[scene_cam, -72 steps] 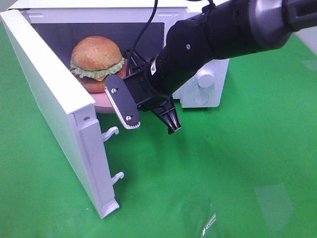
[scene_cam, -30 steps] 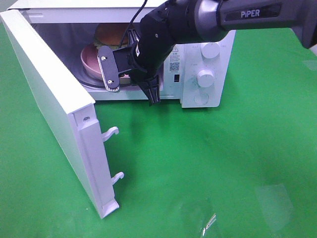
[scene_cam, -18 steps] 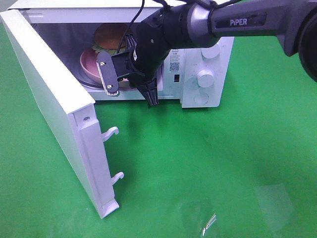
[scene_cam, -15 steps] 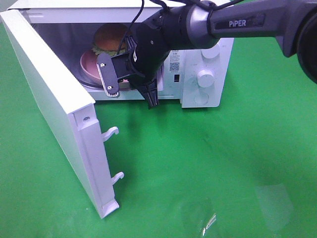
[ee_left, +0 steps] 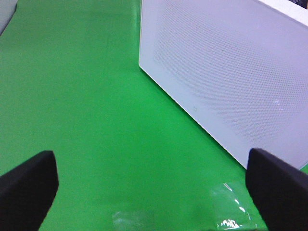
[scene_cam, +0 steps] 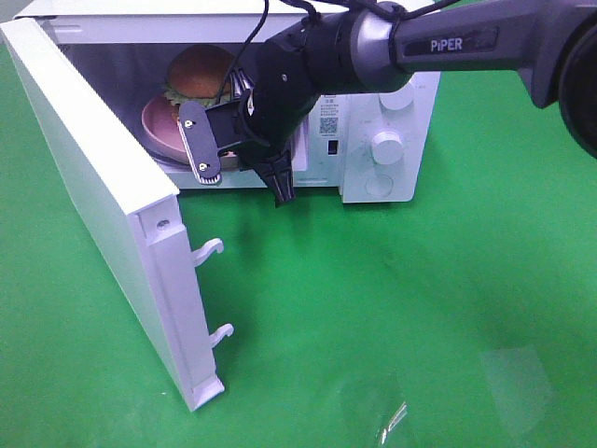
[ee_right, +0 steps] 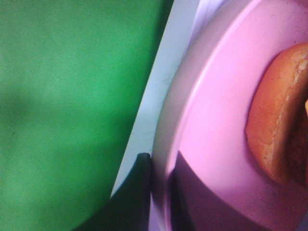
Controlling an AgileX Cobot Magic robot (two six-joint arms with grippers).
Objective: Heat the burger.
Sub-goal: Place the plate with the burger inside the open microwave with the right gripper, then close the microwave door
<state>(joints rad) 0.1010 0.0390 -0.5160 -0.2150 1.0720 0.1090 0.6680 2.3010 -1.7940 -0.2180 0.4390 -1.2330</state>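
burger [scene_cam: 198, 71]: partly tucked behind the arm [scene_cam: 317, 65], lol
plate [scene_cam: 152, 126]: mostly blocked too
left gripper [ee_left: 153, 190]: just fingertips in frame, rest cut off

From above, the high camera faces the open front of the microwave [scene_cam: 415, 121], the left wrist camera sees its door [ee_left: 231, 82] from outside, and the right wrist camera, very close, shows probably its sill [ee_right: 159, 96] and the pink plate [ee_right: 216, 120].
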